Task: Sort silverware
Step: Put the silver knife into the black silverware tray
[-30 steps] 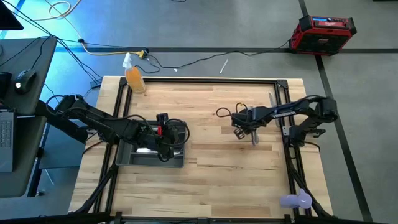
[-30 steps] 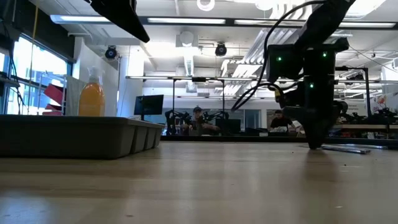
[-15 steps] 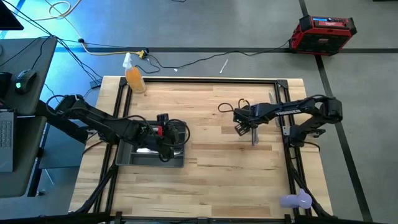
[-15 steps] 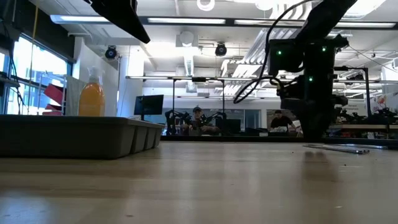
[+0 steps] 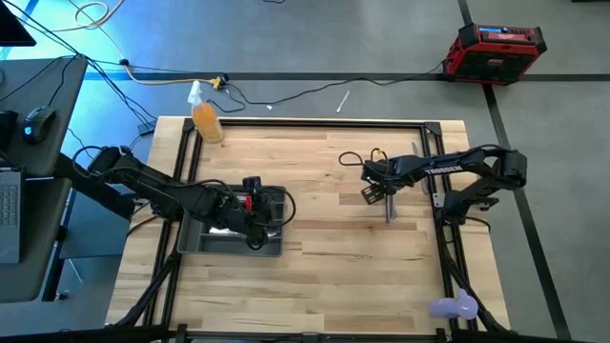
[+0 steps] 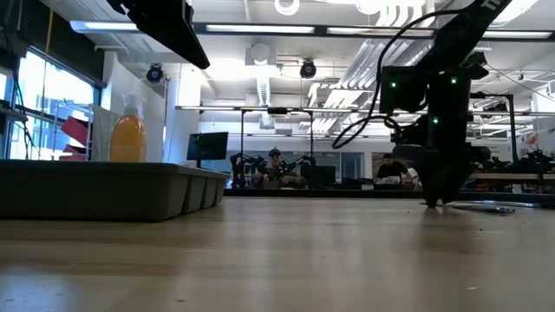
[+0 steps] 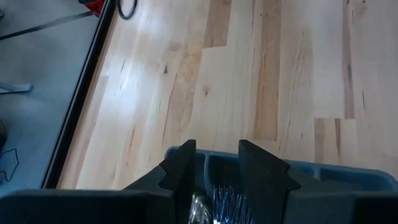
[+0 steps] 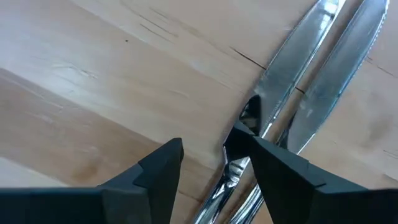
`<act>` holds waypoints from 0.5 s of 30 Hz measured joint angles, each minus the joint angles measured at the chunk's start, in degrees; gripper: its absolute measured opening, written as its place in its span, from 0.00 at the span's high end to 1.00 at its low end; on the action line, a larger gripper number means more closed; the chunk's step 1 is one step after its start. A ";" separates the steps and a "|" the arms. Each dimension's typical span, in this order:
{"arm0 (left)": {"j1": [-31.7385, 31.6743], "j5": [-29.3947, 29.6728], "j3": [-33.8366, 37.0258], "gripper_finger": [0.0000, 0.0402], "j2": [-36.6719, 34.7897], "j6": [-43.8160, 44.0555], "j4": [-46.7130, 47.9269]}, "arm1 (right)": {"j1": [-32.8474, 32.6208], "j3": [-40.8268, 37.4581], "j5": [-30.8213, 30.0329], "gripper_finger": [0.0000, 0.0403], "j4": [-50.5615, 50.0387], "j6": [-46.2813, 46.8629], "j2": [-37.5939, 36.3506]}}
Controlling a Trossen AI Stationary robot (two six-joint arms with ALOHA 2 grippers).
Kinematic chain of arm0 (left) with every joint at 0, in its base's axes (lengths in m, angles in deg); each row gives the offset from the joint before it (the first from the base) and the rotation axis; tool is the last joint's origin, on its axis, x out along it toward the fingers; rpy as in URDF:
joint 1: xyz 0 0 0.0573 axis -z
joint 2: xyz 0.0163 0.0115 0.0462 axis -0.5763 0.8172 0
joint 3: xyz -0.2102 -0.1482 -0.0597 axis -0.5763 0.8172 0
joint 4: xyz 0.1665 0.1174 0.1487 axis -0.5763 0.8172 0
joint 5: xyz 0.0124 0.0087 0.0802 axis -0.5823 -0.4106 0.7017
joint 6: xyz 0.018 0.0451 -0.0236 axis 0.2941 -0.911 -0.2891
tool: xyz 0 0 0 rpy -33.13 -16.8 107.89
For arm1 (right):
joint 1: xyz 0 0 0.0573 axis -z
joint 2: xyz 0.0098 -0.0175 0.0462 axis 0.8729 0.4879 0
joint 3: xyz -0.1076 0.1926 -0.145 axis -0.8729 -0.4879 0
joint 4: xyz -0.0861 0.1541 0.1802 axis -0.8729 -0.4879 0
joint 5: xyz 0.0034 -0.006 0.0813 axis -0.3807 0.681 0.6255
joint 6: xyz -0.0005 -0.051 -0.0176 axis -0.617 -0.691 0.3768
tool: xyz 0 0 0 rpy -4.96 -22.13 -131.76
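Tray: a dark grey compartmented tray is seen at the left of the table; some silverware, forks by the look of the tines, is already lying in it, so part of the sorting is judged done.
Left gripper: it is held over the tray's right end, fingers set partly apart; nothing is seen gripped between them.
Middle of the table: no loose silverware is made out here.
Right gripper: it is lowered to the tabletop right of centre, fingers parted and empty, one tip touching or just beside the knives.
Knives: two knives are lying side by side on the wood, touching or nearly so, beside the right gripper and well apart from the tray; neither is lifted.
Further pieces: more metal is glimpsed under the right fingers; what it is cannot be told.
Still to do: the knives are yet to be gripped, carried across and placed in their compartment; the task is judged well along but unfinished.
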 joint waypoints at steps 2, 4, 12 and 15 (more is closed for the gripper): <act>0.00 0.01 0.00 0.74 0.01 0.00 -0.09 | -0.03 -0.78 0.31 0.54 1.02 0.00 -0.05; 0.00 0.06 0.00 0.74 0.02 -0.07 -0.03 | -1.03 -0.81 0.41 0.54 2.01 0.34 0.01; -0.04 -0.67 0.00 0.74 0.54 -0.41 -2.34 | -10.18 2.37 10.66 0.54 7.07 0.54 0.41; -0.08 -2.12 0.00 0.74 1.61 -2.57 -6.18 | -14.96 3.91 12.49 0.54 8.47 -2.30 0.56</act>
